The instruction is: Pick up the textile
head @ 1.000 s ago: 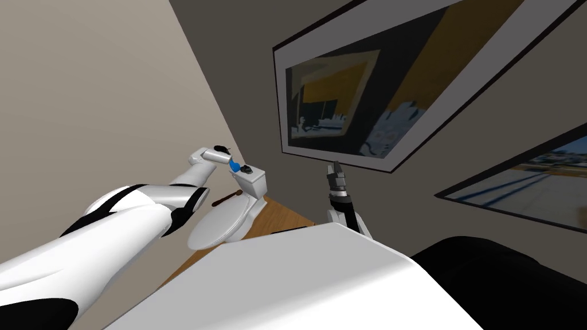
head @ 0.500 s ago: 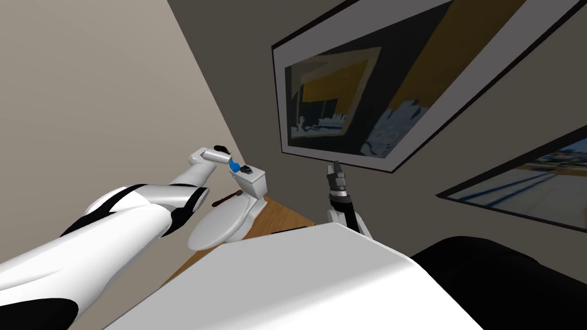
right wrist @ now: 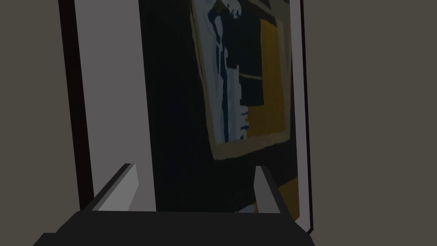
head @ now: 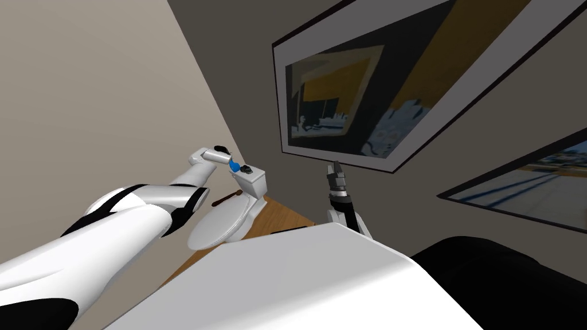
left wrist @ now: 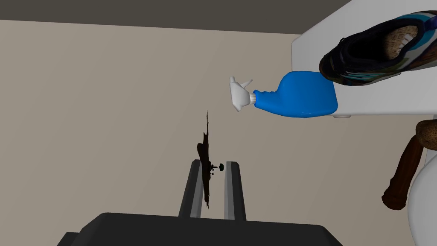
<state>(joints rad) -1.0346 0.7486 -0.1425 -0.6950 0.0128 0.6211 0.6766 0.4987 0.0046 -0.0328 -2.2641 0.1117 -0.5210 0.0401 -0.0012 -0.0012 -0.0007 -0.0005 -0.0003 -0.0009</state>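
Pinching the textile (left wrist: 205, 143) with the left gripper (left wrist: 213, 163), fingers (left wrist: 232, 183) drawn nearly together around it. Held in the air against a beige wall, clear of the toilet tank (left wrist: 384, 100) and near its end. Thin, dark, seen edge-on, sticking up past the fingertips and lying along one finger; cannot tell whether touching the other.

On the tank, at the edge nearest the gripper, a blue spray bottle (left wrist: 298, 95) with a white nozzle aimed off the tank. Just beside it, overlapping its far end, a dark shoe (left wrist: 375, 47). Near the tank and the closed white toilet lid (head: 220, 223), a brown handle (left wrist: 401, 171).

Compared with a second ago: left hand a touch lower by the tank's end, wrist turned slightly, the dark textile showing smaller on top of the gripper from the head. Compared with half a second ago: no visible shift of the hand. Bottle, shoe, handle and toilet where they were.

Right gripper (head: 334, 167) raised upright beside the chest, well apart from the toilet, in the same spot as before, fingers (right wrist: 262, 188) spread wide and holding nothing.
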